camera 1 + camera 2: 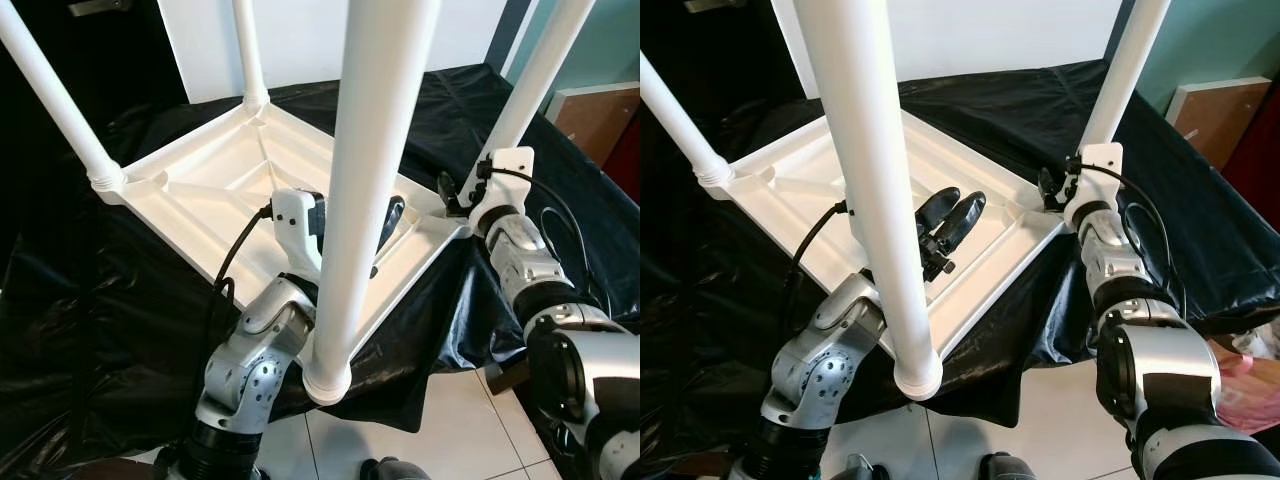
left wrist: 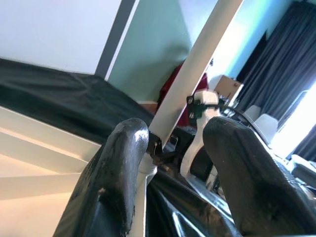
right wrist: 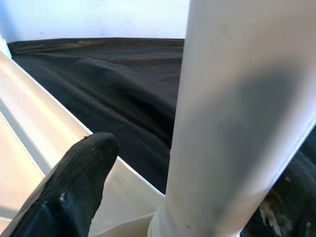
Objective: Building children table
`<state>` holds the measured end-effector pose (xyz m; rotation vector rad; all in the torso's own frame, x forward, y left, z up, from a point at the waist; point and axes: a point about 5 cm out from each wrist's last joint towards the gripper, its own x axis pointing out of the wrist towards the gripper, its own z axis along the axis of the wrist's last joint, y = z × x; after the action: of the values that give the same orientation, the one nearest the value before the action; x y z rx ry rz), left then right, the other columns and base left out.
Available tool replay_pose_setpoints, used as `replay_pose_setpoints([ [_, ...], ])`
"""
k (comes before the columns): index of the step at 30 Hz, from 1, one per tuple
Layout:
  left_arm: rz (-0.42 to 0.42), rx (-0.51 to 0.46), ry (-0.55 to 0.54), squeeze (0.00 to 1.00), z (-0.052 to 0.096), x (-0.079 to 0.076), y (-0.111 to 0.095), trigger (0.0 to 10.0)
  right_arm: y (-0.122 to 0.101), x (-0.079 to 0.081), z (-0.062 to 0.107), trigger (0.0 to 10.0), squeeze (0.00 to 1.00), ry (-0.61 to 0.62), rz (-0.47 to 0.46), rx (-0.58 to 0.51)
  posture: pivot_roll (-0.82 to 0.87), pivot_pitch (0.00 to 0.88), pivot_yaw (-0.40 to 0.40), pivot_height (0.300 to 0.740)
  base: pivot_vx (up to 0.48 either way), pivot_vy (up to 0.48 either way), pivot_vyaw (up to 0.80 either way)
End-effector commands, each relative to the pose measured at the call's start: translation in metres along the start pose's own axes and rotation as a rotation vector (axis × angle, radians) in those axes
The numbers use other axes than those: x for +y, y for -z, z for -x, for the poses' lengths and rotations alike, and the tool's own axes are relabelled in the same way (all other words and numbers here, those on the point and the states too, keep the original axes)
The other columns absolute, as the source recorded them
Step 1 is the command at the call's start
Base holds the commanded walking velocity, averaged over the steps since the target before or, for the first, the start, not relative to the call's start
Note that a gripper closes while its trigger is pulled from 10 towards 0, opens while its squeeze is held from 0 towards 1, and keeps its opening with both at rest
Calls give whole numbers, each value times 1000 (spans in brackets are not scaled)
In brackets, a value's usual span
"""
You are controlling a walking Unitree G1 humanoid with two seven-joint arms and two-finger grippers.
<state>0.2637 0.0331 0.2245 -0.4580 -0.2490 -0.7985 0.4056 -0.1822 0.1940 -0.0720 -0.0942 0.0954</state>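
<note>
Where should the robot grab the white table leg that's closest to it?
Grip the nearest leg on its plain round shaft, coming from the side with a finger either way around it. It is a smooth upright tube, so it suits a pinch; the ridged collar at its base would seat the fingers badly.

The four white tubular plastic legs (image 1: pixel 375 170) of the upturned white plastic table (image 1: pixel 215 180) ran off the top edge, their ends unseen. The nearest leg hid part of the left gripper (image 1: pixel 952 222). The right gripper (image 1: pixel 452 196) sat mostly behind its white wrist housing (image 1: pixel 505 175), its finger gap too small to judge in the head views.
</note>
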Motion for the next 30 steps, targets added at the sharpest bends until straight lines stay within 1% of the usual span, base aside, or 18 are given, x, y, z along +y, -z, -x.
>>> replay_pose_setpoints([
  [1, 27, 24, 25, 0, -7, -13, 9, 10000, -11, 40, -9, 10000, 0, -141, 19, -18, -75, 126, -2, 740, 0, 0, 0],
  [2, 27, 24, 25, 0, -7, -13, 9, 10000, -11, 40, -9, 10000, 0, -141, 19, -18, -75, 126, -2, 740, 0, 0, 0],
  [3, 32, 26, 15, 0, -8, -14, 10, 10000, -12, 46, -11, 10000, 0, -152, 18, -16, -76, 128, 1, 740, 0, 0, 0],
  [6, 32, 26, 15, 0, -8, -14, 10, 10000, -12, 46, -11, 10000, 0, -152, 18, -16, -76, 128, 1, 740, 0, 0, 0],
  [8, 10, 53, 38, 0, -10, -19, 12, 10000, -17, 55, -14, 10000, 0, -166, 11, -21, -85, 136, 8, 740, 0, 0, 0],
  [10, 10, 53, 38, 0, -10, -19, 12, 10000, -17, 55, -14, 10000, 0, -166, 11, -21, -85, 136, 8, 740, 0, 0, 0],
  [12, -51, 76, 60, 0, -12, -22, 13, 10000, -20, 48, -15, 10000, 0, -122, 7, -29, -83, 139, 8, 740, 0, 0, 0],
  [13, -51, 76, 60, 0, -12, -22, 13, 10000, -20, 48, -15, 10000, 0, -122, 7, -29, -83, 139, 8, 740, 0, 0, 0],
  [16, -115, 101, 44, 0, -10, -14, 15, 10000, -17, 26, -12, 10000, 0, -8, 45, -20, -80, 139, 4, 740, 0, 0, 0],
  [17, -115, 101, 44, 0, -10, -14, 15, 10000, -17, 26, -12, 10000, 0, -8, 45, -20, -80, 139, 4, 740, 0, 0, 0],
  [19, -172, 119, 31, 0, -7, -4, 14, 10000, -11, 11, -9, 10000, 0, 68, 45, -1, -80, 143, 4, 740, 0, 0, 0],
  [20, -172, 119, 31, 0, -7, -4, 14, 10000, -11, 11, -9, 10000, 0, 68, 45, -1, -80, 143, 4, 740, 0, 0, 0],
  [23, -246, 147, -1, 0, 2, 21, 6, 10000, -4, -7, -2, 10000, 0, 143, 54, 8, -81, 141, 7, 740, 0, 0, 0],
  [24, -303, 172, 2, 0, 8, 31, 3, 10000, 0, -11, 1, 10000, 0, 146, 50, 4, -79, 139, 6, 740, 0, 0, 0],
  [25, -303, 172, 2, 0, 8, 31, 3, 10000, 0, -11, 1, 10000, 0, 146, 50, 4, -79, 139, 6, 740, 0, 0, 0],
  [27, -370, 210, 4, 0, 17, 45, -2, 10000, 5, -13, 5, 10000, 0, 132, 47, -10, -78, 136, 5, 740, 0, 0, 0],
  [28, -370, 210, 4, 0, 17, 45, -2, 10000, 5, -13, 5, 10000, 0, 132, 47, -10, -78, 136, 5, 740, 0, 0, 0],
  [30, -418, 240, -3, 0, 27, 64, -12, 10000, 13, -14, 13, 10000, 0, 98, 36, -38, -84, 131, 6, 740, 0, 0, 0],
])
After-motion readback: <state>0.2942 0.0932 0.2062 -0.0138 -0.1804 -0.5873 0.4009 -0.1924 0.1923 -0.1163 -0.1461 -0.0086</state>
